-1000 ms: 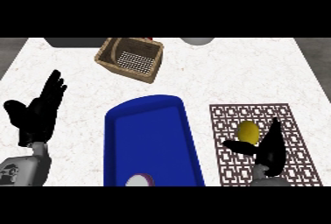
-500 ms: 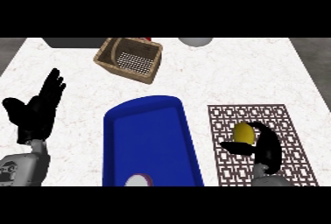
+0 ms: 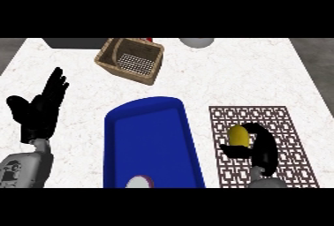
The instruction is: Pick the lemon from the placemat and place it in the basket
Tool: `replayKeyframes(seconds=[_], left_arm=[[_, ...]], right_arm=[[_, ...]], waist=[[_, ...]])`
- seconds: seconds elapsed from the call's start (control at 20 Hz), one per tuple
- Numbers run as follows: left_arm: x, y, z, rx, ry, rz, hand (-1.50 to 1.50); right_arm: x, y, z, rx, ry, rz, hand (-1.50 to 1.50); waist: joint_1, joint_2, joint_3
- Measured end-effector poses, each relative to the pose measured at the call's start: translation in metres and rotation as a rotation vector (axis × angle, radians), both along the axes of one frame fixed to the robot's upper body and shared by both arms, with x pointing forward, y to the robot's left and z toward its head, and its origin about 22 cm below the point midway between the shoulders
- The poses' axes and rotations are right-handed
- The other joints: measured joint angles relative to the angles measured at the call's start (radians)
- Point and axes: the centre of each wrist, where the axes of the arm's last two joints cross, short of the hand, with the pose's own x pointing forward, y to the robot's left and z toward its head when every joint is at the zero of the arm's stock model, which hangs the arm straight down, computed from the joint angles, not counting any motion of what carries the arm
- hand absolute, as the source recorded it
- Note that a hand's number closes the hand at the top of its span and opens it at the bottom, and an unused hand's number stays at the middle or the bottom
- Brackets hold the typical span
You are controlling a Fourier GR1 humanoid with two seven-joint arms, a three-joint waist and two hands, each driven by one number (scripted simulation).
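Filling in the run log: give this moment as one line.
stage: grasping | right hand: curled round yellow lemon on patterned brown placemat | left hand: open, resting | woven brown basket: no lemon inside

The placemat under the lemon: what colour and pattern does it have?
Dark brown lattice placemat with pale gaps, in the head view.

Just the one head cam here, looking steeply down.
It sat above the table, facing away from the robot, fairly close, with both forearms poking in from the bottom edge.
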Motion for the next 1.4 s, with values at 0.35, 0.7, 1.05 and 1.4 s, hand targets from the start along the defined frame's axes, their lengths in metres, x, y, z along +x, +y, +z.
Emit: replayKeyframes(seconds=[0.35,0.7,1.05,1.4], left_arm=[[0.012,-0.029,0.007,-0.004,-0.02,-0.134,0.0],[0.022,-0.052,0.013,-0.013,-0.031,-0.215,0.0],[0.027,-0.057,0.012,-0.004,-0.02,-0.219,0.0],[0.031,-0.054,0.008,-0.003,0.0,-0.192,0.0]], right_arm=[[0.009,0.114,0.034,-0.051,-0.074,0.556,1.5],[0.001,0.184,0.082,0.006,-0.301,0.796,1.5],[-0.003,0.22,0.13,0.099,-0.543,0.832,1.5],[0.016,0.246,0.177,0.055,-0.64,0.817,1.5]], waist=[[0.171,0.036,0.018],[0.231,0.047,0.029],[0.225,0.039,0.025],[0.199,0.027,0.019]])
